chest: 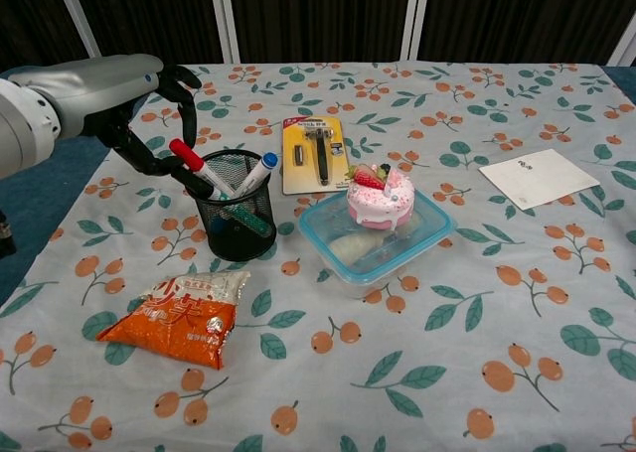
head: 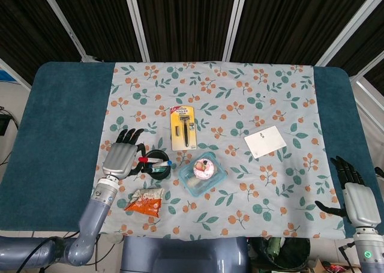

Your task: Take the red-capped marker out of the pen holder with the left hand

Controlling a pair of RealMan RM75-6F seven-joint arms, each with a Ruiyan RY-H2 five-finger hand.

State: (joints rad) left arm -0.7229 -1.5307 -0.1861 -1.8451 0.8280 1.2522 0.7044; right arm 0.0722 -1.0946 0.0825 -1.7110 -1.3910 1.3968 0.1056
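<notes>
A black mesh pen holder stands at the front left of the floral cloth. Out of it leans the red-capped marker, tilted to the left, beside a blue-capped pen. My left hand hovers just left of the holder. Its fingers arch over the red cap and its thumb sits under it, with nothing gripped. My right hand hangs with fingers spread past the table's near right corner, seen only in the head view.
An orange snack bag lies in front of the holder. To the right sits a clear blue-rimmed box with a pink cake. A packaged razor lies behind, and a white card at the right.
</notes>
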